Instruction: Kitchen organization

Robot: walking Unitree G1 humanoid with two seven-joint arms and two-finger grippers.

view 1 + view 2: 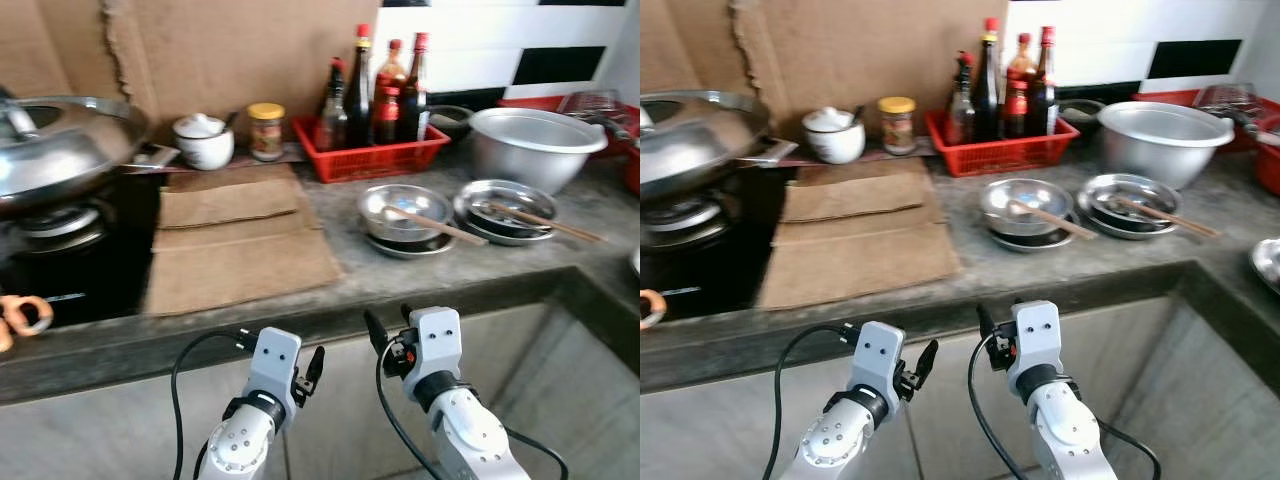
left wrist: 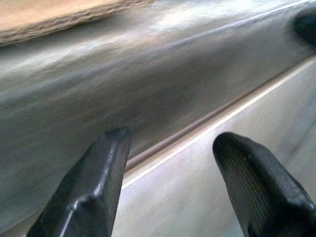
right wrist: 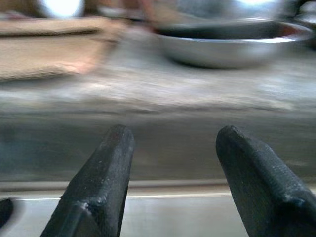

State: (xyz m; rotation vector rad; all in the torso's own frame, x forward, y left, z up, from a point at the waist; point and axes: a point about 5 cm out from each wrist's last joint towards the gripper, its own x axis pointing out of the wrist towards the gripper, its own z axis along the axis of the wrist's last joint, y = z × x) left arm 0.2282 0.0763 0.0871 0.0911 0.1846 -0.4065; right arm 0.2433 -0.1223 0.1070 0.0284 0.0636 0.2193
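On the grey stone counter stand two stacks of steel dishes, one in the middle and one to its right, each with wooden chopsticks lying across it. Behind them is a red basket of sauce bottles and a large steel basin. Both grippers are held low in front of the counter's front edge. My left gripper is open and holds nothing, facing the counter edge. My right gripper is open too, looking at a steel dish over the edge.
A lidded wok sits on the black stove at the left. Cardboard sheets cover the counter beside it. A white lidded pot and a yellow-capped jar stand at the back. Red trays are at the far right.
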